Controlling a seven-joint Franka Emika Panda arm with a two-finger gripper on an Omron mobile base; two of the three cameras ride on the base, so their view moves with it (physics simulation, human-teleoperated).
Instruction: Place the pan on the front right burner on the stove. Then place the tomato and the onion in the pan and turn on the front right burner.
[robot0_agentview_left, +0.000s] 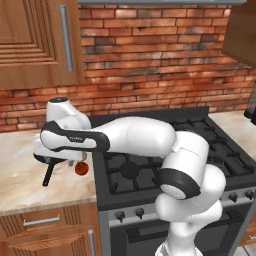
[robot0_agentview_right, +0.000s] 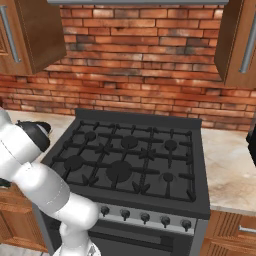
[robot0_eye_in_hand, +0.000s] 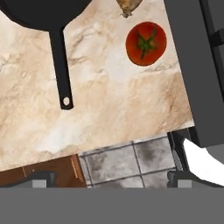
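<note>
Arm reaches left over the table (robot0_agentview_left: 20, 170) beside the stove (robot0_agentview_right: 130, 155), jaws wide and holding nothing. Pan (robot0_eye_in_hand: 43, 11) lies on the table, handle pointing toward the near edge; tomato (robot0_eye_in_hand: 146, 43) just right of the handle, near the stove, onion (robot0_eye_in_hand: 127, 5) just beyond it.

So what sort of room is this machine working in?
A simulated home kitchen, it seems: a black gas stove against a brick wall, wooden cabinets, and a marble counter holding a pan and tomato.
</note>
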